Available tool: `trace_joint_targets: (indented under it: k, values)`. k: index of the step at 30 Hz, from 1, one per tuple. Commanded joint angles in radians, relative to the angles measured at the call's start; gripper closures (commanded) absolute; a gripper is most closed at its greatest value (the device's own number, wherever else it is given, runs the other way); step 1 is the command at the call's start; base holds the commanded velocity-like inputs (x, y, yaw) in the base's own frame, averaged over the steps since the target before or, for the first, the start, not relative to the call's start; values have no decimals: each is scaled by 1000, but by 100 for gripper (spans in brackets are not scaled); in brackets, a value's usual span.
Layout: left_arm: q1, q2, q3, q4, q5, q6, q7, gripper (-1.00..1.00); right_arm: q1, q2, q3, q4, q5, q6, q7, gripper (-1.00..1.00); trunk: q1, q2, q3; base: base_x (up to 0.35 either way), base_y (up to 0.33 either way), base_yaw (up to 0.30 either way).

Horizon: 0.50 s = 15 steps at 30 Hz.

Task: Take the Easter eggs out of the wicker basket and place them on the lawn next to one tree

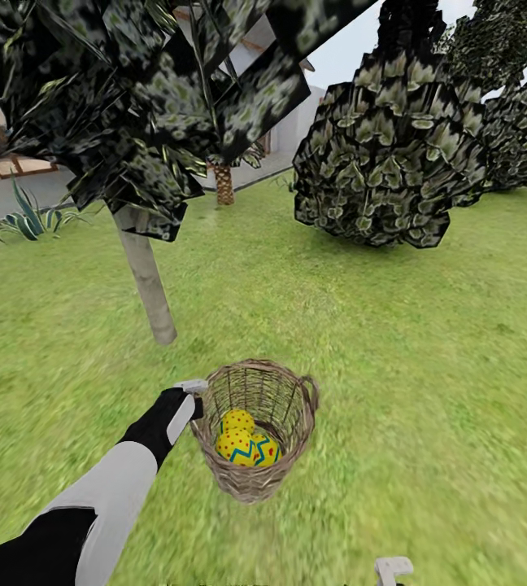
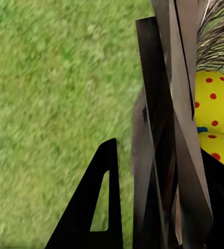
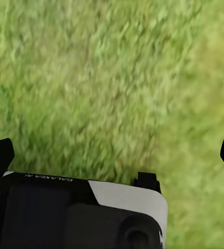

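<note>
Left gripper (image 1: 192,396) clamped on basket (image 1: 253,480) rim, eggs (image 1: 246,444) just inside beyond the fingers; tree (image 1: 145,281) ahead. Keep basket level, set down by trunk, then unload

The head camera looks forward and down from high up, over the lawn (image 1: 426,342) toward the tree (image 1: 145,281) and house, with the wicker basket (image 1: 255,431) near the bottom centre. The left wrist camera sits hard against that basket's rim (image 2: 164,129), sharing with the head view its wicker and a spotted egg (image 2: 215,101). The right wrist camera faces down at grass (image 3: 101,78) from close by.
</note>
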Motion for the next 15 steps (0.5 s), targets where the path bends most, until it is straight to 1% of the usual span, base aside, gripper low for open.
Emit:
trace_joint_targets:
  k: [1,4,15]
  values:
    - [-1,-1,4,-2,14,0,7,100,-1,-1,-9,1,10,-4,3,-100,-3,5,1,0,0,245]
    - [-1,-1,4,-2,14,0,7,100,-1,0,-9,1,10,-4,3,-100,-15,26,8,0,0,245]
    - [-1,-1,4,-2,14,0,7,100,-1,-1,-9,1,10,-4,2,-100,-15,26,-1,0,0,245]
